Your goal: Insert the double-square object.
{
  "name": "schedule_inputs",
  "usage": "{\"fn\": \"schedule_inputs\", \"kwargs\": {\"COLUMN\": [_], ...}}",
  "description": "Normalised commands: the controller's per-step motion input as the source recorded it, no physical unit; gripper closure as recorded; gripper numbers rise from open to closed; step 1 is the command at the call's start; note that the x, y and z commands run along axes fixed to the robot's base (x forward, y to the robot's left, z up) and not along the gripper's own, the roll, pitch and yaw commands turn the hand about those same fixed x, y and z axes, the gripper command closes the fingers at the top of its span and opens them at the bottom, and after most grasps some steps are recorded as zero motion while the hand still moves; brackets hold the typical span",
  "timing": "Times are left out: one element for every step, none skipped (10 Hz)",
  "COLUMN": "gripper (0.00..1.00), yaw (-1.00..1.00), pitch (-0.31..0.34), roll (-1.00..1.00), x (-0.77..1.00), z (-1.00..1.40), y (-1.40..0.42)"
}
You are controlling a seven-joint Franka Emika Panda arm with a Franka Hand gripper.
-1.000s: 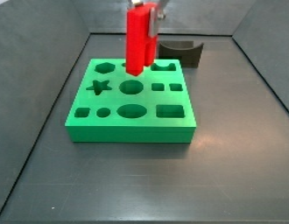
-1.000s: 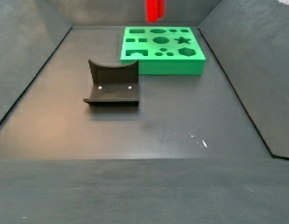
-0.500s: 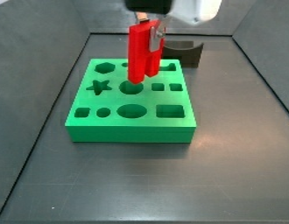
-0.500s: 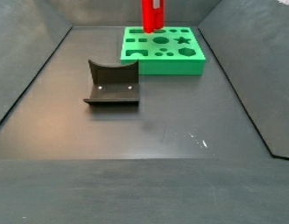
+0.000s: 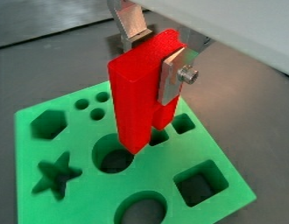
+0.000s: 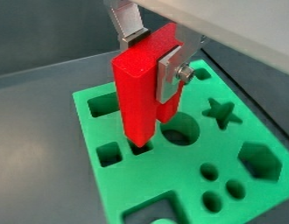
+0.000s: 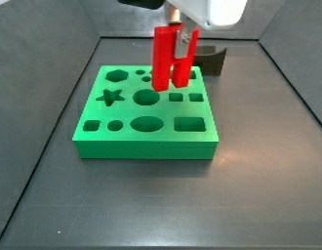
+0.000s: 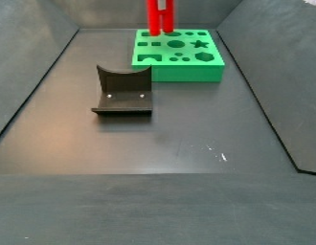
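Clearly our end effector (image 5: 158,63) is clamped on the upper part of the double-square object (image 5: 141,98), hanging over the green block (image 7: 144,112) toward the bench's far edge. We judge its long axis upright, lower tip just above the block's paired square holes (image 7: 186,98), not seated.

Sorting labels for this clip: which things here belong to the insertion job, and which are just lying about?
Belonging to the job: double-square object, upright over the block; gripper shut on it; green block.
Lying about: fixture, on the floor apart from the block.
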Motion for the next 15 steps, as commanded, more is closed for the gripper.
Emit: {"fn": "schedule_inputs", "kwargs": {"gripper": [1.0,1.0,1.0,1.0,1.0,1.0,1.0,1.0,1.0,1.0,1.0,1.0,1.0,1.0,1.0], "yaw": [-0.89,-0.89,-0.87,-0.76,-0.68,-0.6,-0.46,-0.23,-0.01,0.07,0.24,0.21,0.07,0.0,0.0], "pitch": [0.034,0.03,0.004,0.026,0.059,0.029,0.0,0.0,-0.034,-0.083,-0.17,-0.193,-0.181,-0.127,-0.127], "roll": [-0.05,0.0,0.0,0.0,0.0,-0.01,-0.01,0.0,0.0,0.0,0.04,0.04,0.02,0.03,0.07], "x": [0.19,0.18,0.24,0.33,0.31,0.33,0.25,0.13,0.0,0.0,-0.06,-0.13,-0.16,-0.1,-0.11], "z": [-0.21,-0.33,-0.4,-0.36,-0.23,-0.13,-0.12,-0.21,-0.39,-0.44,-0.48,-0.42,-0.31,-0.26,-0.28], "y": [0.08,0.14,0.17,0.12,-0.01,-0.17,-0.27,-0.19,0.0,0.0,0.02,0.0,-0.05,-0.07,-0.13]}}
